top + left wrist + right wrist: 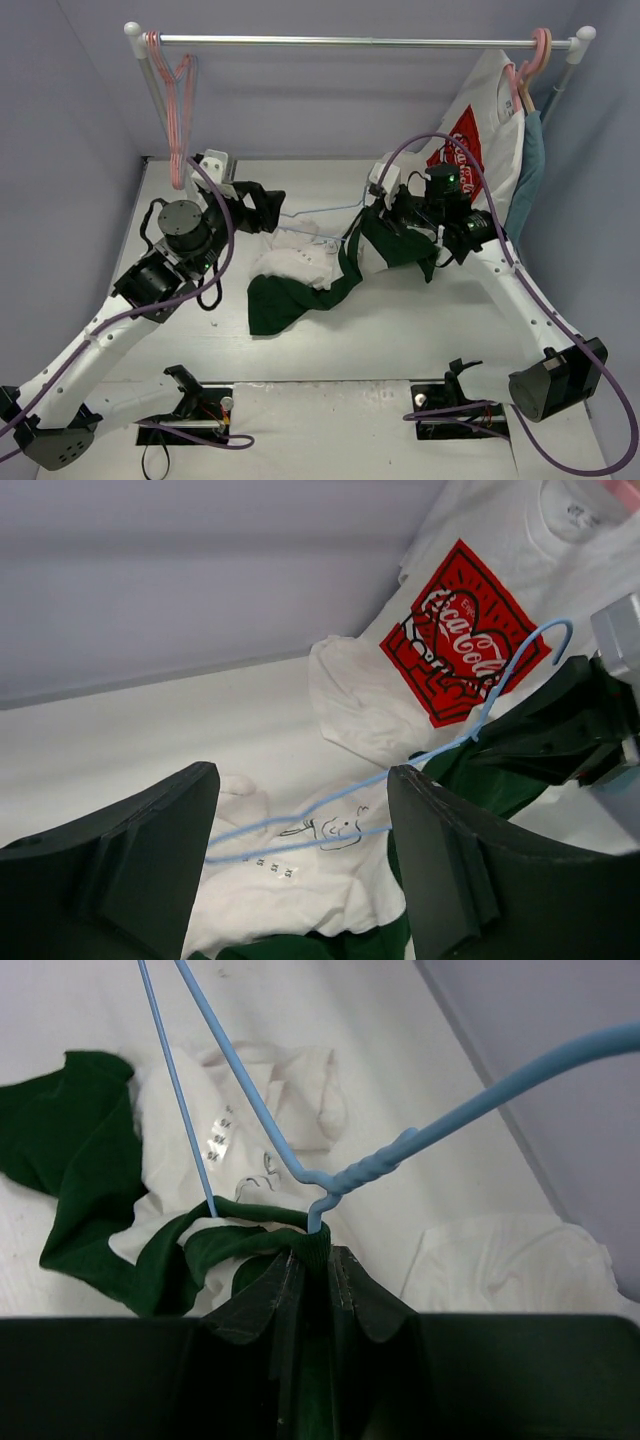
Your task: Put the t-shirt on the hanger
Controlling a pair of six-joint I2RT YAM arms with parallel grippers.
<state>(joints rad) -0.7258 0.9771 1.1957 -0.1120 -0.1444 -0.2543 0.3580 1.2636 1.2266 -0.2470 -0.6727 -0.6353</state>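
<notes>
Carefully now, your right gripper (310, 1258) is clamped on the collar of the green t-shirt (90, 1175), beside the neck of the blue wire hanger (352, 1174); the rest lies on the worktop (420, 330). Your left gripper (303, 780) stands apart around the hanger's corner, so the wire may slip out and drop.

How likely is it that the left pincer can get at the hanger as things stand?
Probably yes: the left pincer is open, the hanger's wire corner lies beyond its fingers, and nothing blocks it.
</notes>
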